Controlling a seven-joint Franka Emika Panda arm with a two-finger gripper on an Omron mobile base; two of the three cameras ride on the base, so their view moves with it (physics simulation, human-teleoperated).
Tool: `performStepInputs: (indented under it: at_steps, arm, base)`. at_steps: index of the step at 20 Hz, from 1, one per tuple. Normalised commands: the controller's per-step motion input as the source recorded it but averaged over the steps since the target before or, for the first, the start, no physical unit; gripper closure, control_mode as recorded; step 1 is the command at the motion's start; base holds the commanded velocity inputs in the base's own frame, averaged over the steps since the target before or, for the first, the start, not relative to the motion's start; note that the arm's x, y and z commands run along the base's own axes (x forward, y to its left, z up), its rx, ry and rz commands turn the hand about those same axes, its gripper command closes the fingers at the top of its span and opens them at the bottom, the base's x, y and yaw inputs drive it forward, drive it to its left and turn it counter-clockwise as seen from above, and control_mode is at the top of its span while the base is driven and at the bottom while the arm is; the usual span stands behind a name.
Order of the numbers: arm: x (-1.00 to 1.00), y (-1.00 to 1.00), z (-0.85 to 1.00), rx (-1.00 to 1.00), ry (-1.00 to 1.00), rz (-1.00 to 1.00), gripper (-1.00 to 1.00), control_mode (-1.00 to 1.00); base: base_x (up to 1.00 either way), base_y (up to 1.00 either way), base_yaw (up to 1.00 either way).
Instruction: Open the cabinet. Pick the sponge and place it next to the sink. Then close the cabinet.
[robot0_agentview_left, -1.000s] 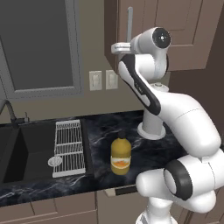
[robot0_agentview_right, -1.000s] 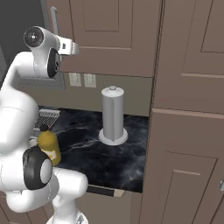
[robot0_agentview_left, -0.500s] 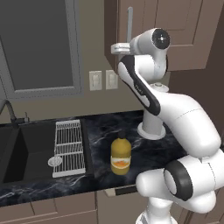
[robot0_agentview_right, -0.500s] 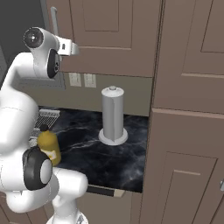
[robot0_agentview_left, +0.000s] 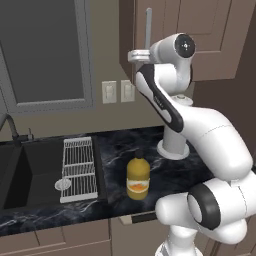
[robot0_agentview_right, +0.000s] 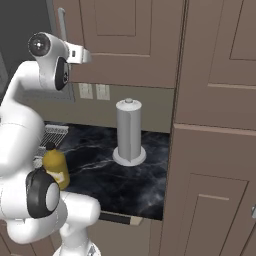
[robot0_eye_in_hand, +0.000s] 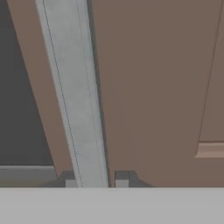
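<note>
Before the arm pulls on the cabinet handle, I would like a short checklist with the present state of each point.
1. Gripper at the bar handle: ok, one finger tip on each side of the bar.
2. Jaws shut on the handle: ok.
3. Cabinet door closed for now: ok, it lies flush.
4. Swing path of the door free: ok; the bottle and the paper towel roll stand low on the counter.
5. Sponge inside: cannot tell, the door hides it.
6. Free spot next to the sink: ok, bare counter beside the wire rack.
</note>
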Motion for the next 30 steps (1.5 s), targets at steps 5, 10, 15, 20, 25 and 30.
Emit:
performStepInputs:
  at_steps: [5, 10, 15, 20, 25, 30]
  arm:
    - [0.00, -0.57, -0.01, 0.00, -0.02, 0.00, 1.00, -1.00]
    - [-0.24, -0.60, 0.00, 0.01, -0.02, 0.00, 1.00, -1.00]
    - [-0.62, -0.67, 0.00, 0.03, 0.00, 0.00, 1.00, -1.00]
    - [-0.76, -0.66, 0.00, 0.04, 0.00, 0.00, 1.00, -1.00]
    - [-0.69, -0.66, 0.00, 0.04, 0.00, 0.00, 1.00, -1.00]
    - [-0.41, -0.72, 0.00, 0.00, 0.00, 0.00, 1.00, -1.00]
  base:
    - [0.00, 0.00, 0.00]
    - [0.00, 0.00, 0.00]
    - [0.00, 0.00, 0.00]
    - [0.00, 0.00, 0.00]
    - [0.00, 0.00, 0.00]
    - [0.00, 0.00, 0.00]
